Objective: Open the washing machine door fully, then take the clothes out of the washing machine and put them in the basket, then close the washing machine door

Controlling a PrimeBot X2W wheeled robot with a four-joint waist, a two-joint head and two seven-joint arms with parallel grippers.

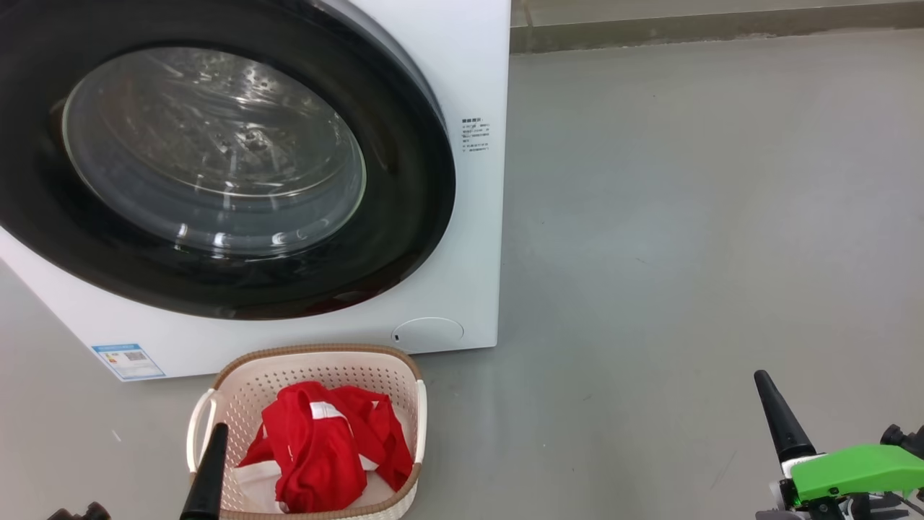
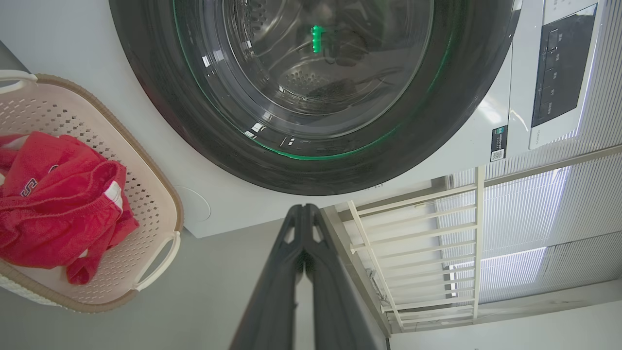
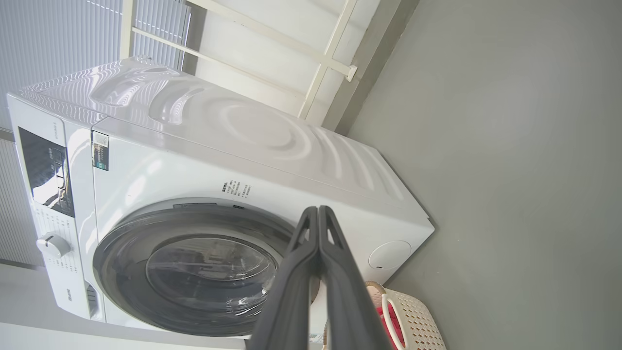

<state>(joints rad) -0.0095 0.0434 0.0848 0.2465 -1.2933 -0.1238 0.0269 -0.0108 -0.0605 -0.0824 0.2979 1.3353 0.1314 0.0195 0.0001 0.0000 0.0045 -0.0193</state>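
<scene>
Lettering (image 2: pixel 28 187) on clothes (image 2: pixel 63 214) shows from left wrist view.

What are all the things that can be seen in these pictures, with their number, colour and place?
washing machine: one, white, on the floor
washing machine door: one, black rim with clear glass, on the machine's front, closed
basket: one, cream with a brown rim, on the floor before the machine
clothes: one heap, red with white parts, inside the basket
sticker: one, blue, low on the machine's front
floor: grey, under everything
railing: one, white, behind the machine
left fingers: two, dark, shut, beside the basket
right fingers: two, dark, shut, right of the basket
</scene>
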